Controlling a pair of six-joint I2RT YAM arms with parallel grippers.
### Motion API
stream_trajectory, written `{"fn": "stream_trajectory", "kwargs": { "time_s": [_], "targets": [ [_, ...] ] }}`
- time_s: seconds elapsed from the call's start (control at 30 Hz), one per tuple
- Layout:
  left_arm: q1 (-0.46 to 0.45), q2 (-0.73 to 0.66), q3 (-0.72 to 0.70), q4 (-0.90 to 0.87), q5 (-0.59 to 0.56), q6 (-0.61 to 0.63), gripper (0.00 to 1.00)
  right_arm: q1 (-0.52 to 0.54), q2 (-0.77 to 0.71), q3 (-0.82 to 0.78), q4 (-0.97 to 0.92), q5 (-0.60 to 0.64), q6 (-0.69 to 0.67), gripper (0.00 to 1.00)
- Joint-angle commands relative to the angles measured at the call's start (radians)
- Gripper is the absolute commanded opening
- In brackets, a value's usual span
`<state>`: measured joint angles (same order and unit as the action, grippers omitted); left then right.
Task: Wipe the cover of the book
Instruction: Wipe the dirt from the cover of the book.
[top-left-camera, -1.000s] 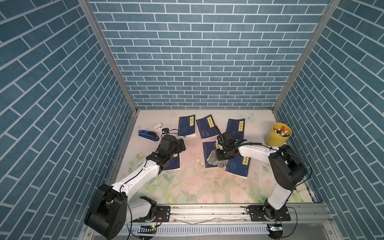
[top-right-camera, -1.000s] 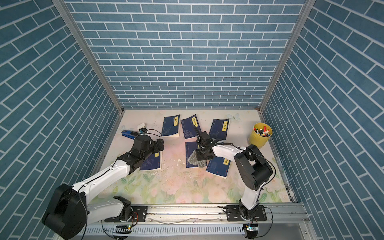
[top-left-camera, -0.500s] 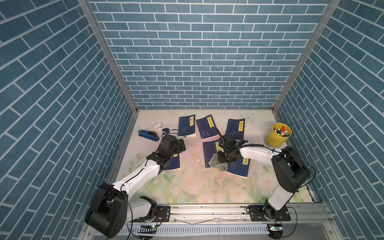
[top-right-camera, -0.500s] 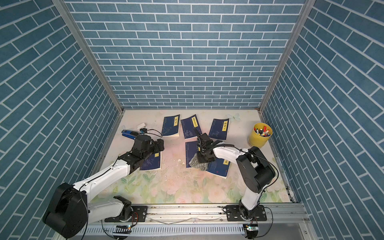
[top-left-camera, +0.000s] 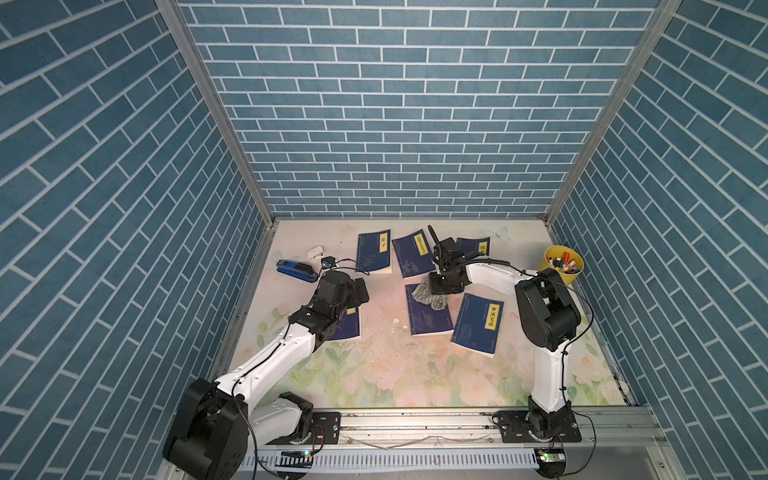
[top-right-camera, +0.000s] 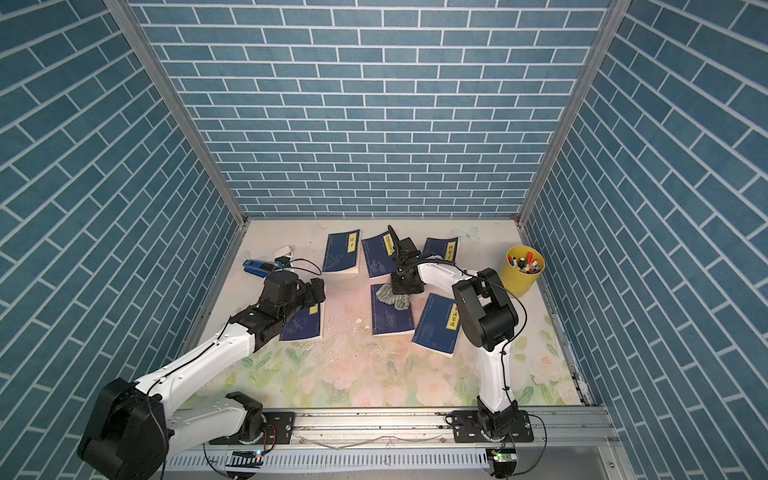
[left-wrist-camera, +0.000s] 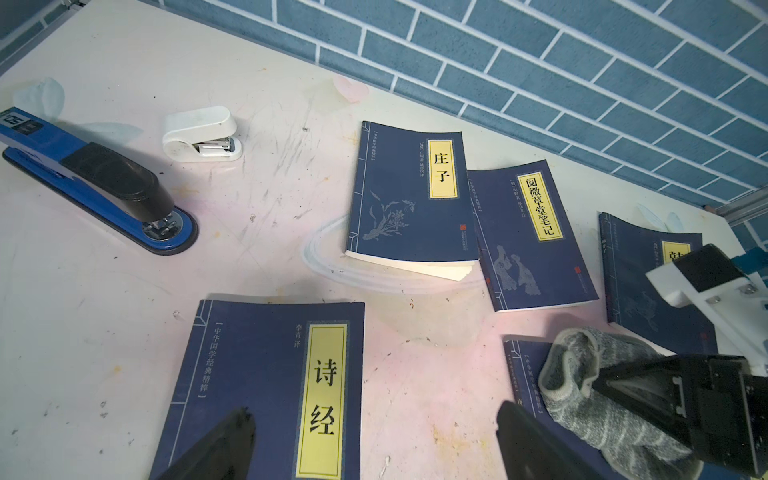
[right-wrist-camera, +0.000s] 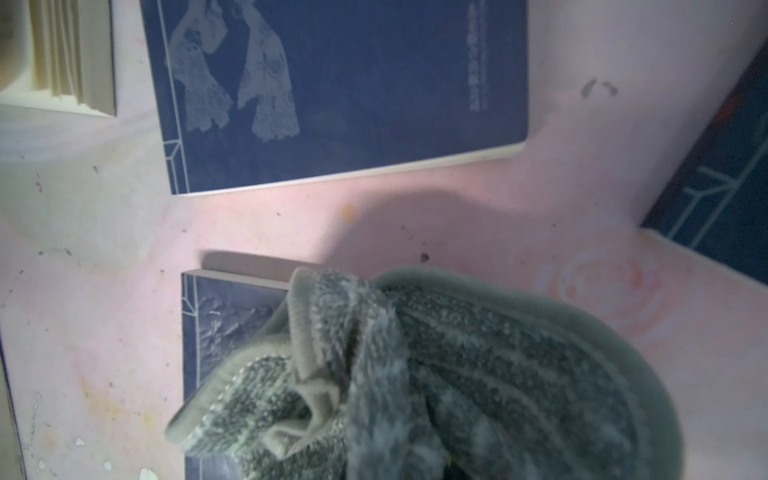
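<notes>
Item: paperback book (top-left-camera: 432, 322), lying flat mid-frame in both top views. Probably light, floppy, sliding if pushed.
Grey terry cloth (top-left-camera: 422, 296): soft, bunching on book's upper end.
R gripper (top-left-camera: 439, 291) clenching cloth at gathered bunch, prob. best hold.
L gripper (top-left-camera: 360, 291) gaping, carrying nothing.

both top views: high, front, looking down over whole table (top-left-camera: 386, 374) | left wrist: low, near, toward back wall (left-wrist-camera: 540, 62) | right wrist: closest, downward — shares grey cloth (right-wrist-camera: 457, 374) with left wrist
</notes>
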<state>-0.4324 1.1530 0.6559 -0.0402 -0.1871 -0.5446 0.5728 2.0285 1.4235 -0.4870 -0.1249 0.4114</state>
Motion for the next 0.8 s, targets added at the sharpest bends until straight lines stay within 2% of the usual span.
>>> {"fn": "stream_trajectory", "kwargs": {
  "time_s": [0.0,0.2,0.47,0.6,0.77],
  "targets": [
    [-0.003,-0.015,-0.011,-0.012,-0.019,0.013,0.97,-0.003,-0.007,-0.067,-0.072,0.010,-0.034,0.00],
    [-0.003,0.008,0.000,-0.003,-0.014,0.024,0.98,0.027,-0.162,-0.278,-0.057,0.012,-0.045,0.00],
    [-0.003,0.048,0.020,0.021,0.002,0.028,0.98,0.084,-0.329,-0.505,-0.026,0.025,0.048,0.00],
    [-0.004,0.060,0.022,0.028,0.011,0.027,0.98,0.084,-0.348,-0.531,-0.018,0.030,0.063,0.00],
    [-0.004,0.051,0.020,0.022,0.014,0.025,0.98,0.081,-0.266,-0.437,-0.022,0.030,0.036,0.00]
  ]
}}
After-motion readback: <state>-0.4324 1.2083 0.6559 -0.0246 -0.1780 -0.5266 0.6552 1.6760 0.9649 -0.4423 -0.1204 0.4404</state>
